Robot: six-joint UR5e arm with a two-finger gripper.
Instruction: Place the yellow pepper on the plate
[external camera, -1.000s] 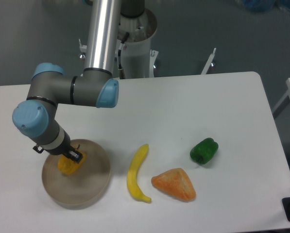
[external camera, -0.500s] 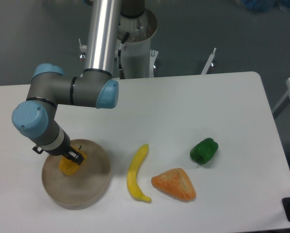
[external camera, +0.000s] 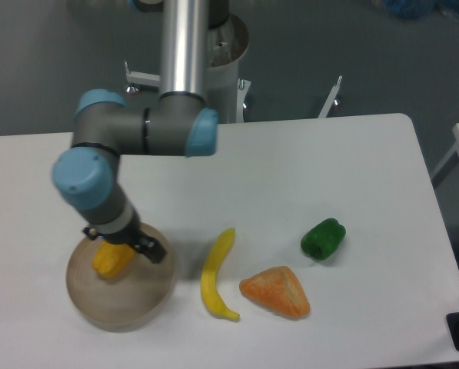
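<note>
**On the plate, pepper down and the arm swinging off**

Over the plate (external camera: 121,296) at the left of the bench (external camera: 291,169), the change from half a second ago is plain: the arm's elbow and wrist have swung to the right and up, and the pincer (external camera: 141,247) now sits at the pepper's right side rather than on top of it. The pepper (external camera: 111,261) lies on the plate's left half, more of it showing than before. It looks to be resting on its own (the wrist hides the fingers, so I cannot tell whether the pincer is spread or pressed together, nor whether a tip touches the pepper).

Judged from that, the placing itself seems done and what is left is for the arm to clear away without nudging the pepper.

Well apart to the right lie the banana (external camera: 217,274), the orange wedge (external camera: 276,292) and the green pepper (external camera: 323,238), none moved.

No brand, label or writing can be read anywhere.
</note>
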